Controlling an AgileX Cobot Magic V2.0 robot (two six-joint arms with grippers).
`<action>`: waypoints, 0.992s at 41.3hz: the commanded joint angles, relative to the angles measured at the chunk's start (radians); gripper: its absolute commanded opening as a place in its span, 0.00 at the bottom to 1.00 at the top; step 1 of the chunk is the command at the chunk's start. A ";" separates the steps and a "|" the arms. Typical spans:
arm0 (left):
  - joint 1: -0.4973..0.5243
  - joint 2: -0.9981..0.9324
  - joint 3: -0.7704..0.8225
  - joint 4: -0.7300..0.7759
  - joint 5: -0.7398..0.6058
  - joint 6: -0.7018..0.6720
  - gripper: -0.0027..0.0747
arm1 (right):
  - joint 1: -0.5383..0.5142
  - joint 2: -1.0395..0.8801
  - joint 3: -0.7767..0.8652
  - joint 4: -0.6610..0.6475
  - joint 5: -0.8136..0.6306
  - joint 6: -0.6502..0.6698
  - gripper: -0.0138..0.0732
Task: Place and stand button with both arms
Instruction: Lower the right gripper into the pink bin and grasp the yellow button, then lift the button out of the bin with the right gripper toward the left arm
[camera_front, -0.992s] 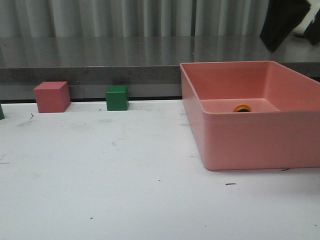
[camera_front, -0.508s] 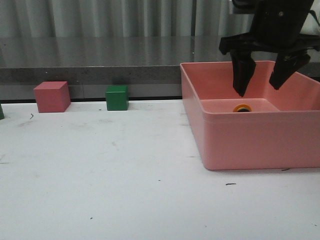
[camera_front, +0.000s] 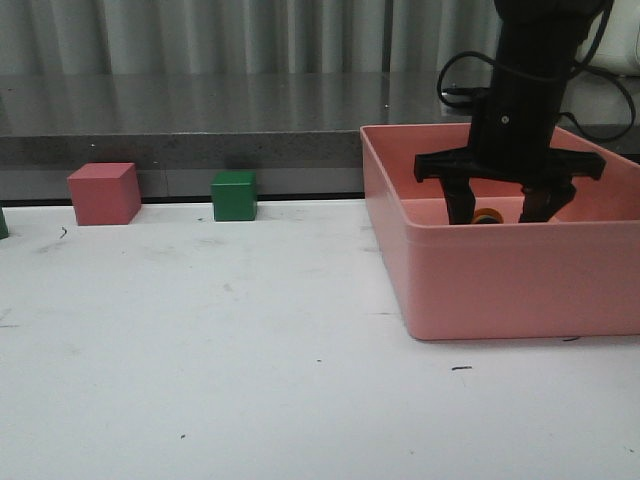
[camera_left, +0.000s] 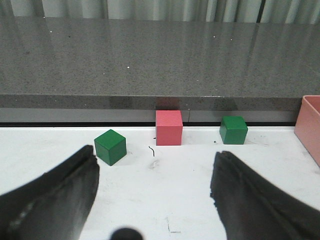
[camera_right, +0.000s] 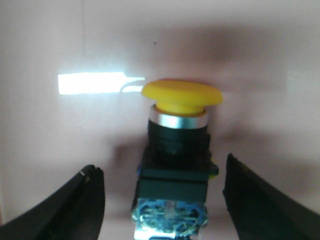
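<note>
— How do the jaws stand?
— The right gripper (camera_front: 497, 214) is spread wide inside the pink bin (camera_front: 480, 290), one finger on each side of the button (camera_right: 177, 155), not touching it. The left gripper (camera_left: 155, 200) is spread too, above the white table (camera_left: 165, 165), holding nothing.
— And the button?
— On the bin floor, lying on its side between the right fingers.
— Beyond that?
— A pink cube (camera_front: 104, 193) and a green cube (camera_front: 234, 195) sit along the table's far edge, well apart from the bin.
</note>
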 joint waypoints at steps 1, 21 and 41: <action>-0.005 0.015 -0.034 -0.001 -0.084 0.002 0.65 | -0.016 -0.038 -0.033 -0.005 -0.013 0.005 0.76; -0.005 0.015 -0.034 -0.001 -0.084 0.002 0.65 | -0.016 -0.064 -0.033 -0.001 -0.007 0.005 0.47; -0.005 0.015 -0.034 -0.001 -0.084 0.002 0.65 | 0.105 -0.303 -0.033 -0.001 0.038 0.004 0.47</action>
